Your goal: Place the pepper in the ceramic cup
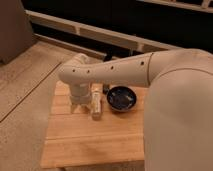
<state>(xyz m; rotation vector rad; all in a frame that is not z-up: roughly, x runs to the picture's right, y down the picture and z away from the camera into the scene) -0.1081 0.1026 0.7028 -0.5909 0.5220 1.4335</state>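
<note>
The tool (pixel 80 105) hangs well above the far left of the tabletop (pixel 85 142). A pale bottle-like object (pixel 96 106) lies just beside it, between it and the dark blue bowl (pixel 121 98). The arm (pixel 115 70) spans overhead. The near half of the tabletop lies open.

A light wooden slatted table (pixel 90 142) carries a wide dark blue bowl (pixel 121 97) and, just left of it, a pale elongated bottle-like object (pixel 96 107). The robot's gripper (pixel 79 104) hangs well above the table's far left part, beside that object.

Speckled floor (pixel 22 100), wooden table (pixel 90 142)
</note>
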